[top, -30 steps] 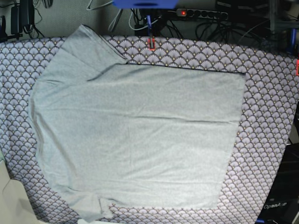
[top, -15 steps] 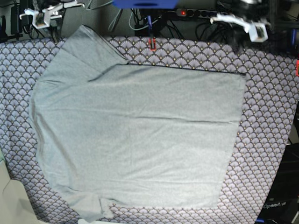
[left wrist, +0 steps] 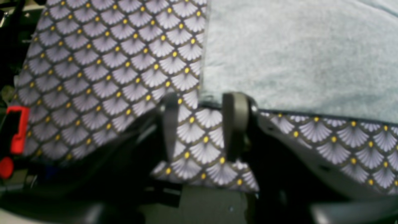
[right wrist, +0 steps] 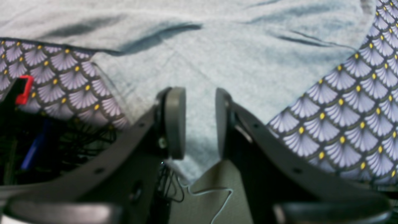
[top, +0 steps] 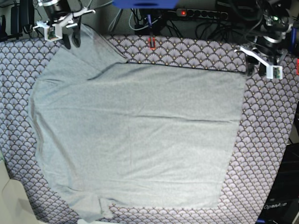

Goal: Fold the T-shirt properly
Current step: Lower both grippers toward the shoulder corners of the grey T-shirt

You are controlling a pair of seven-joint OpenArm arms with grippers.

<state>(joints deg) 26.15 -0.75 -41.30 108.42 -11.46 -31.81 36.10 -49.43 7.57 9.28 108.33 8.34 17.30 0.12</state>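
The light grey T-shirt (top: 135, 135) lies spread flat on the purple fan-patterned tablecloth (top: 266, 140), sleeves at the left, hem at the right. My right gripper (top: 71, 43) hovers over the far sleeve (right wrist: 199, 62) at the back left. It is open, its fingers (right wrist: 175, 121) parted with only the sleeve fabric lying beneath the gap. My left gripper (top: 251, 70) stands at the far hem corner (left wrist: 206, 93) at the back right, open, with tablecloth showing between its fingers (left wrist: 234, 124). The T-shirt (left wrist: 295, 53) edge begins just beyond the fingertips.
A red clamp (top: 151, 43) grips the table's back edge at the middle, and another red clip (left wrist: 17, 129) sits near the left gripper. A power strip (top: 201, 14) and cables lie behind the table. The cloth's back edge drops off right by both grippers.
Both arms have come in from behind the table and dropped to the shirt's far corners. Their jaws have parted since the earlier frames. The shirt has not moved.
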